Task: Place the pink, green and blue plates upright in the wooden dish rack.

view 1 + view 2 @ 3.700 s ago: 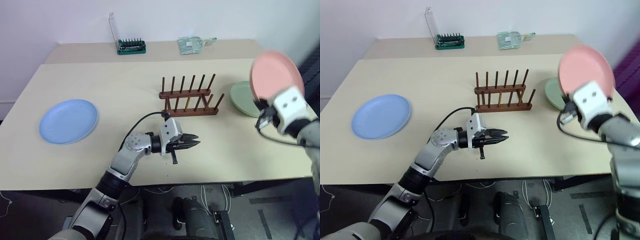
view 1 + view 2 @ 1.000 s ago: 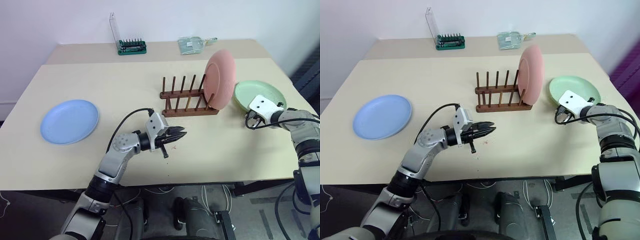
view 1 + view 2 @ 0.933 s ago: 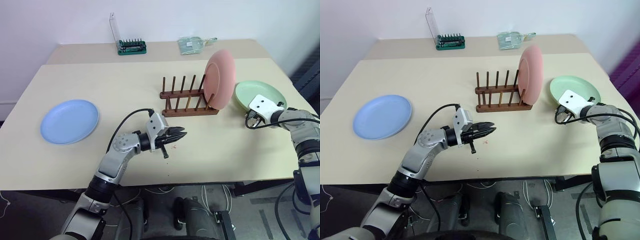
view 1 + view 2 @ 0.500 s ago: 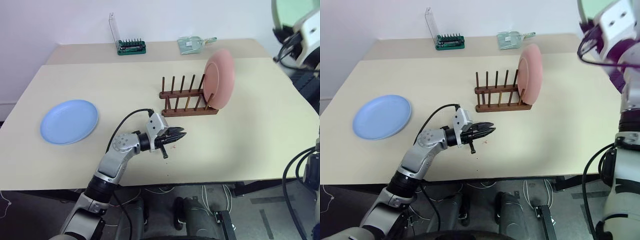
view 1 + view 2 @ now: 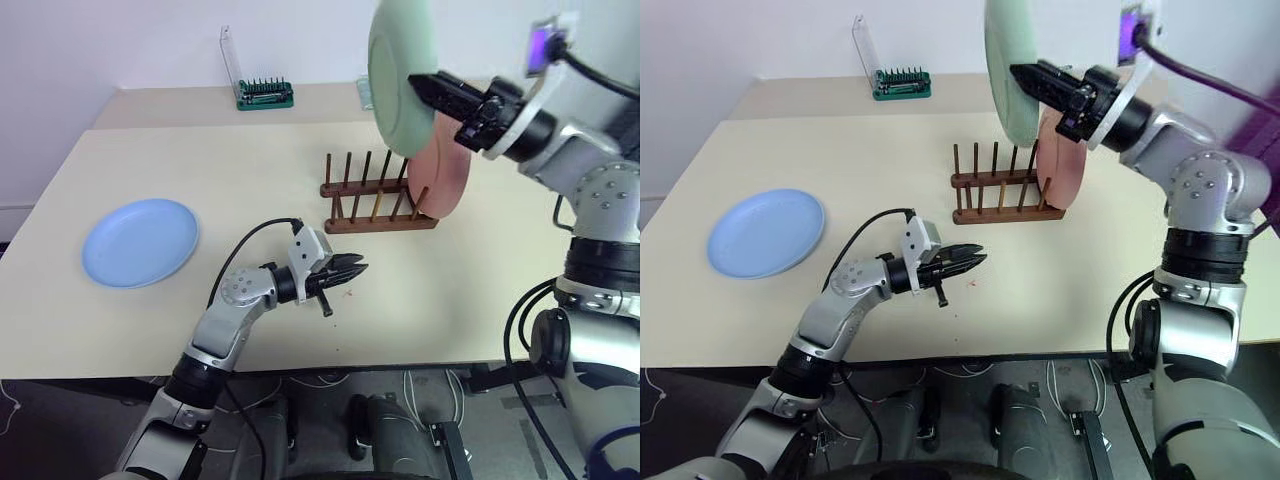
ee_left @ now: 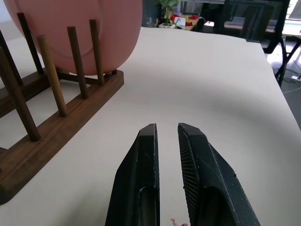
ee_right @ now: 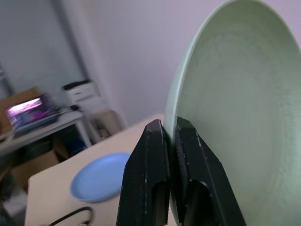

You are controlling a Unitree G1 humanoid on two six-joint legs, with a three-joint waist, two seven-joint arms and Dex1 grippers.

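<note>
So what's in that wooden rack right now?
One pink plate stands upright at the rack's right end; the other slots are empty. The raised green plate covers the pink plate's top.

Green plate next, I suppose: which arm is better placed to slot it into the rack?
The right. Its gripper is shut on the green plate, held on edge above the wooden dish rack, beside the pink plate standing there. The left gripper holds nothing, low over the table.
</note>
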